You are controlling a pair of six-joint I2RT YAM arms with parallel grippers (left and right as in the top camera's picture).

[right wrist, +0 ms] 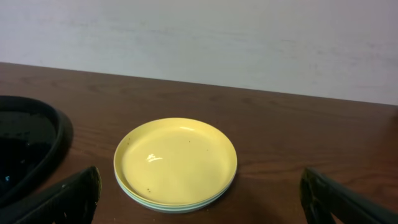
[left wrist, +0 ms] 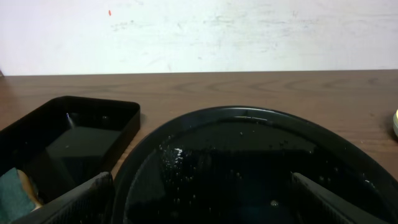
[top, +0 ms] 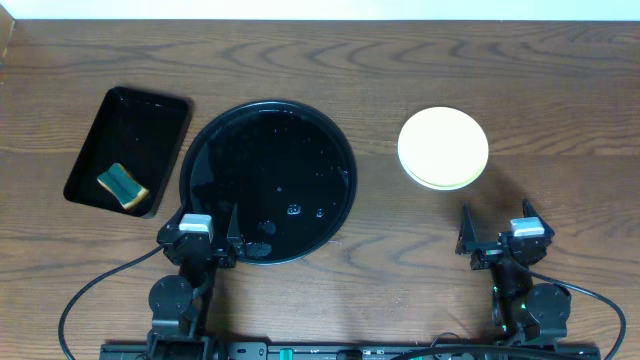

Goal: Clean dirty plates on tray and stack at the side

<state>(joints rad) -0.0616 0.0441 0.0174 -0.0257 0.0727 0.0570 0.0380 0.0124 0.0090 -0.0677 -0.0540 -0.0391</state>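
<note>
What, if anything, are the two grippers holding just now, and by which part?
Nothing is held. The left gripper and the right gripper are both open and empty; the pale yellow round plate lies untouched.

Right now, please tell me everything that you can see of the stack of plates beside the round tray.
The stack of plates lies flat on the wooden table, right of the round black tray and apart from it. The top plate is pale yellow, round, shallow, glossy like plastic, with a few tiny dark specks. Pale green rims show beneath it. Only the table touches the stack.
</note>
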